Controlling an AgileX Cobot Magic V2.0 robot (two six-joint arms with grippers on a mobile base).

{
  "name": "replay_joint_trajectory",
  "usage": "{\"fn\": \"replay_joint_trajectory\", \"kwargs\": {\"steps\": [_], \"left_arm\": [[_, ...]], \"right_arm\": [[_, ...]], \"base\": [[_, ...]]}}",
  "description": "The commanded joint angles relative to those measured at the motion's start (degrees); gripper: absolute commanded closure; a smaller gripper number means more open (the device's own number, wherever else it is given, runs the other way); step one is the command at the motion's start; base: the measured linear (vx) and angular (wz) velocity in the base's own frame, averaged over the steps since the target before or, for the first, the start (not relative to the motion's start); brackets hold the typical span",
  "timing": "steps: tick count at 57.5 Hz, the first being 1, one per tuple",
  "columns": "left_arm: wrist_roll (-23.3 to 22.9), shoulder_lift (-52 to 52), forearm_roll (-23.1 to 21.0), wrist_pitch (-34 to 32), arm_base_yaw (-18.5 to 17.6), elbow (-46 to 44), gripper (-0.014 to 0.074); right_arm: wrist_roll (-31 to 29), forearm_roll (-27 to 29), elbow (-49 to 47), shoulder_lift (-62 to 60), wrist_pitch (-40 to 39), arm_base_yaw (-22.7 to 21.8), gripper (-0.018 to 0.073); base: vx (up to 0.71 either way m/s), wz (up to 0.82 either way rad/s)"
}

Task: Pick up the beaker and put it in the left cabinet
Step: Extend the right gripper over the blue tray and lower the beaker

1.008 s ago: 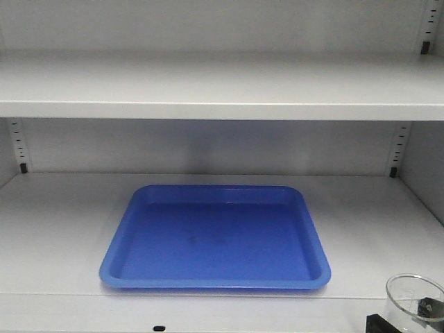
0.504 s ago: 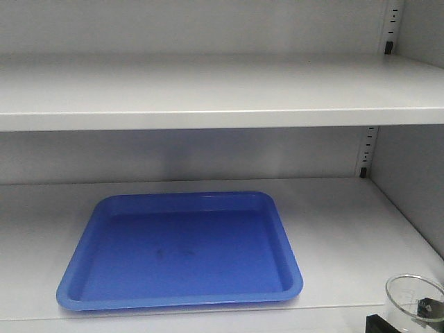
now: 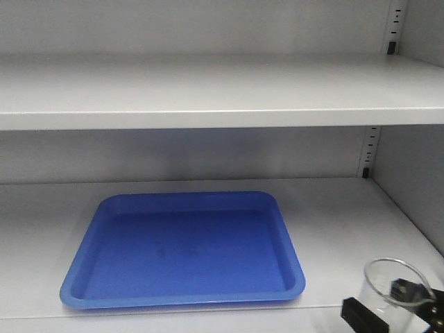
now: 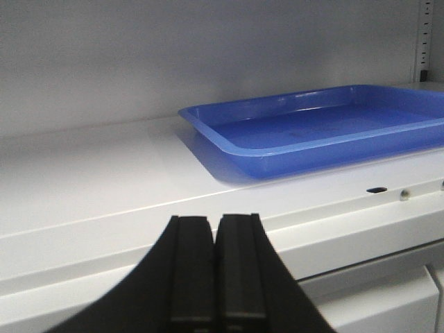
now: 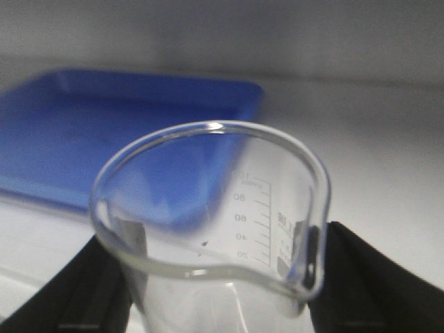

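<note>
1. The beaker (image 3: 380, 290) sits in the near right corner of the front view, gripped by the right gripper (image 3: 390, 306). It is right of the tray (image 3: 187, 257) and apart from it, at the near edge of the cabinet's (image 3: 208, 90) lower shelf (image 3: 340, 208). Whether it touches the shelf cannot be told.
2. The right wrist view shows the beaker (image 5: 215, 229) up close, which the front view cannot. The pour spout is on the near side of the rim, and the right gripper (image 5: 222, 298) has a black finger (image 5: 368, 277) pressed to each side of the glass.
3. Only there can the dark scale be read: 80, 60, 40, 20, going down. The print above and to the right of it is too blurred to read.
4. The left wrist view alone shows the left gripper (image 4: 215, 270). Its two black fingers are pressed together with nothing between them, low and in front of the shelf's near edge.
5. That view also shows a small dark slot (image 4: 377, 189) in the shelf's front edge (out of frame in the front view), with the tray (image 4: 326, 132) beyond it to the right.
6. The front view alone takes in the upper shelf and the peg rail (image 3: 368, 152) at the far right; the left wrist view catches only a bit of that rail (image 4: 421, 35).
</note>
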Motion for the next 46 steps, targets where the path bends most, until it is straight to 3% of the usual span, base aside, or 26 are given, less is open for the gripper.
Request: {"fn": "replay_joint_trajectory", "kwargs": {"steps": [1,16,24,35,46], "left_arm": [[-0.2,-1.1,-0.5,-4.9,-0.2,0.9,0.0595],[-0.2,-1.1,-0.5,-4.9,-0.2,0.9,0.0595],[-0.2,-1.1,-0.5,-4.9,-0.2,0.9,0.0595],[-0.2,-1.1,-0.5,-4.9,-0.2,0.9,0.0595],[-0.2,-1.1,-0.5,-4.9,-0.2,0.9,0.0595]], "right_arm": [[-0.9,0.5,-2.7,6.3,-15.0,-0.2,0.0565],[-0.9,-0.5,-17.7,28.0,-22.5,0.0,0.0565],[2.2,-8.7,-28.1,37.5,-24.1,0.0,0.0565],[7.8,-17.7,-39.9,46.7,-21.4,2.3,0.0565],[7.8,-18.3,-48.0,54.0,-17.1,5.5,0.0565]], "base": [[0.0,0.0],[0.0,0.0],[0.0,0.0],[0.0,0.0],[0.0,0.0]]}}
